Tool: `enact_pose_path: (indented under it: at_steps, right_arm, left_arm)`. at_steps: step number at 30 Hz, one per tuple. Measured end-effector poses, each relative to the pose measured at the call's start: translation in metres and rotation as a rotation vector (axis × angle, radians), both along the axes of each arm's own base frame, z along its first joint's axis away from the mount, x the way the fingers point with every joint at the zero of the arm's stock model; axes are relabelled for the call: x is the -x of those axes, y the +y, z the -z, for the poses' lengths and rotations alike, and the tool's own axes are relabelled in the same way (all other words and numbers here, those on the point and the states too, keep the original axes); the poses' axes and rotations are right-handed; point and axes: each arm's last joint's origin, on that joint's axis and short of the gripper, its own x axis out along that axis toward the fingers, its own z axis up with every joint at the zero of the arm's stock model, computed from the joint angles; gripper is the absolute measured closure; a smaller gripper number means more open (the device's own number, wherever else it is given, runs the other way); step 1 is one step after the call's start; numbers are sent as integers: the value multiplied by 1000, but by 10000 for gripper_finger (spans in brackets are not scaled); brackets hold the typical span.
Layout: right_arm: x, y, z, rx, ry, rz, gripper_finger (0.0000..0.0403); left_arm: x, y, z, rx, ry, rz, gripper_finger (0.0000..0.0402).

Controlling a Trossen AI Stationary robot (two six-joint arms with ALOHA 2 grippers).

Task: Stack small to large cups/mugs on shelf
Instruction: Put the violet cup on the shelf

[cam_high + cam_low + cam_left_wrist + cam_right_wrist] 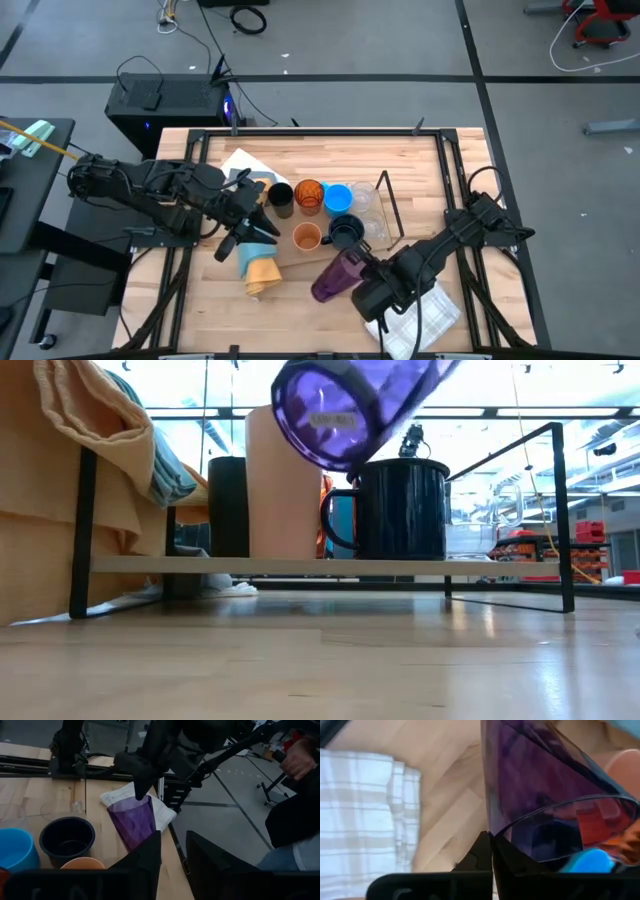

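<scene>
The purple tumbler (334,277) is seen lower centre of the high view, tilted and lifted off the table (200,310), its wall pinched by the closed fingers of the right gripper (362,270). In the right wrist view the tumbler's rim (560,820) is clamped at the dark fingertips (487,847), with a white checked cloth (365,815) lying on the wood at the frame's left. In the low view the tumbler (345,410) hangs at top centre, base toward the camera, above the dark mug (400,510) and the peach cup (283,485).

On the shelf (388,210), centre of the high view, two rows are set: a black cup (281,197), amber cup (309,195), blue cup (337,197) and what seems a clear glass (364,198) behind; the peach cup and dark mug in front, just beside each other.

The left gripper (250,222) is held left of centre, near the black cup and over a rolled yellow-and-blue cloth (258,262). Its fingers (145,862) are seen apart in the left wrist view, with nothing between them. A person's hand (299,759) shows at that view's upper right, beyond the table.
</scene>
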Motion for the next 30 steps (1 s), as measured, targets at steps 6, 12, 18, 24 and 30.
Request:
enact_pose_path:
  at_steps: [6, 12, 18, 24, 30]
  right_arm:
    - [12, 18, 0, 143, -38, -203, 403]
    - [13, 20, 1, 229, -34, -332, 403]
    - [5, 8, 25, 233, 77, -308, 403]
    - [12, 7, 59, 221, 231, -290, 403]
    - [15, 6, 70, 189, 283, -252, 403]
  left_arm:
    - [0, 0, 0, 4, 0, 10, 304]
    - [0, 0, 0, 4, 0, 11, 303]
    - [0, 0, 0, 5, 0, 11, 302]
    - [0, 0, 0, 5, 0, 11, 304]
    - [0, 0, 0, 5, 0, 11, 302]
